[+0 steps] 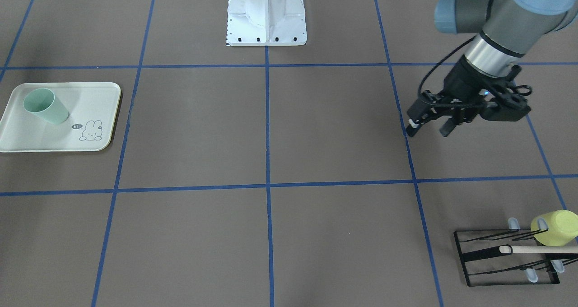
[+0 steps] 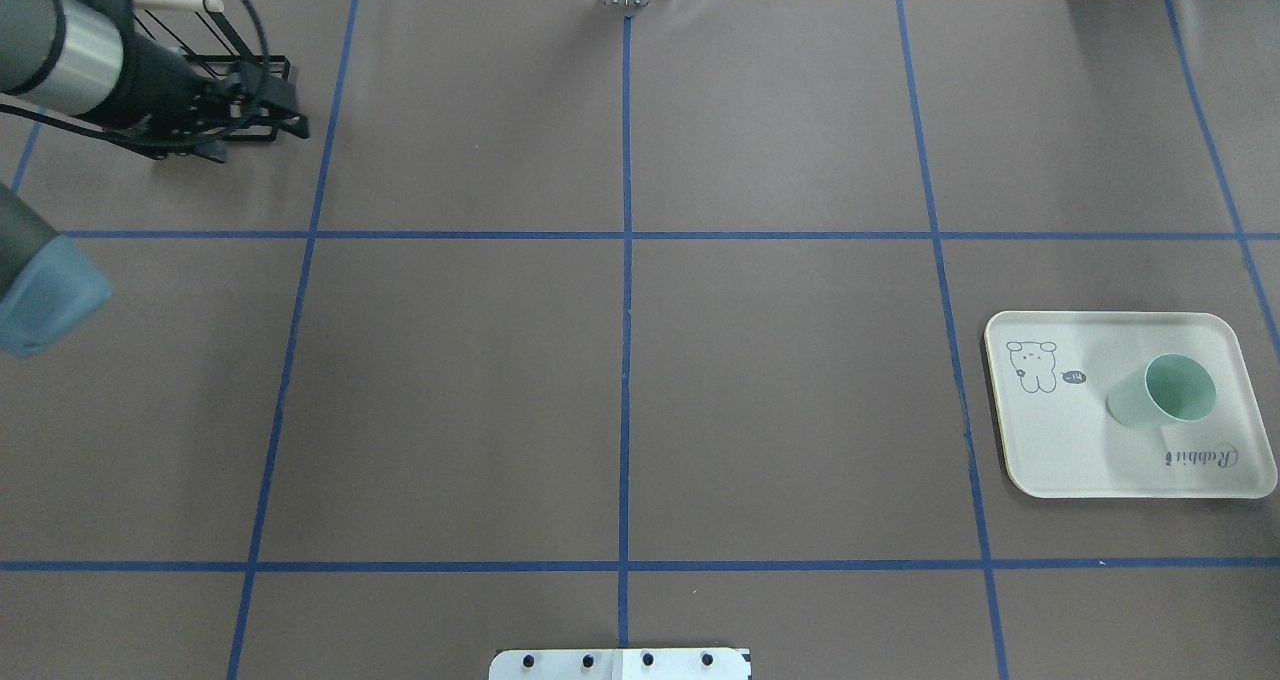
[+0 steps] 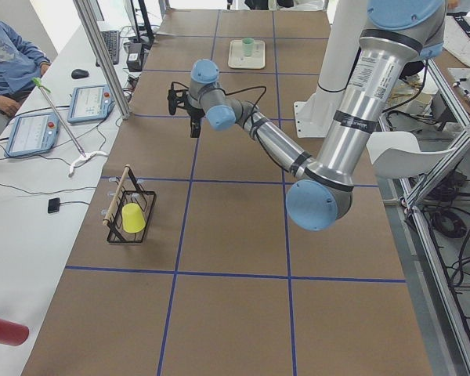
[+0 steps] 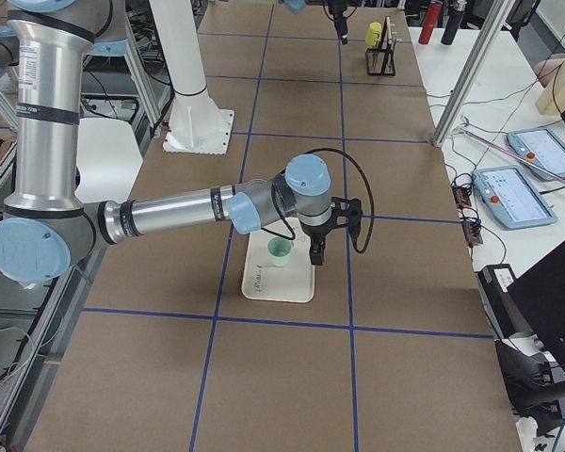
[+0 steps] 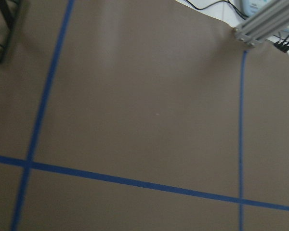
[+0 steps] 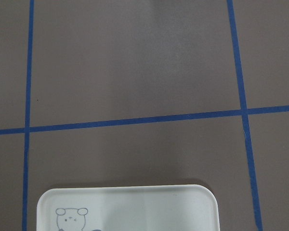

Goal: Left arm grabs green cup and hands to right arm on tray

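There's the green cup [image 2: 1165, 392], standing mouth-up on the tray [image 2: 1080, 460], just beside the little bunny drawing, with nothing touching it. The tray lies on the robot's right side of the brown worktop [image 2: 780, 390]. The right arm's tool [image 4: 317, 254] hangs by the tray's edge, near the cup, its fingers apart. Way over on the other side, the left arm's tool [image 1: 429, 127] hovers above the worktop, fingers spread, nothing between them. Further along that side, a black wire rack [image 1: 483, 254] carries a yellow-green cup [image 1: 557, 228] tipped on its side and a wooden rod [image 1: 542, 249].
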You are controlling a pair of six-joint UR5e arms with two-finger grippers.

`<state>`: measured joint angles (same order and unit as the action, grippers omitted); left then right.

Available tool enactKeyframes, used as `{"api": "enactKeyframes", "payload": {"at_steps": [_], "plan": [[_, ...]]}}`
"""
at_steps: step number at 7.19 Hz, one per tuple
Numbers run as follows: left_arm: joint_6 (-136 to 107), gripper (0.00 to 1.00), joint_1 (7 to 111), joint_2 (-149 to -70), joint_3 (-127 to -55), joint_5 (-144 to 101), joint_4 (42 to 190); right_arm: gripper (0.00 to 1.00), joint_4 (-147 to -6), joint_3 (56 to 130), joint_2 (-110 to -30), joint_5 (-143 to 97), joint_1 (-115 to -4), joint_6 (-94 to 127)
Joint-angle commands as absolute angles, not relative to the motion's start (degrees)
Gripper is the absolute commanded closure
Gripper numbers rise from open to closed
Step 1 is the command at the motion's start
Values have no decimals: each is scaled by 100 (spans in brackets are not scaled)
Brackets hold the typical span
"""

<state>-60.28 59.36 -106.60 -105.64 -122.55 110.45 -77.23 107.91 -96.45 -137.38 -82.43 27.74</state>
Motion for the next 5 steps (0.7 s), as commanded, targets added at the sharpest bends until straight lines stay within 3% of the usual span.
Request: {"api": "enactKeyframes", "payload": {"at_steps": [1,3,5], "plan": [[-3728,0,6572,-9812,-10425,-12147,10847,0,-8275,10758,-9380,-13737,-8279,2394],[-1783,0,6898,-9186,-10285,-11988,10540,0,-9102,10758,-9081,-13694,-8437,1480],[-316,0,7441,-9219,-10257,-12014,9453,0,-9211,10645,-9053,-13632,-8490,995]]}}
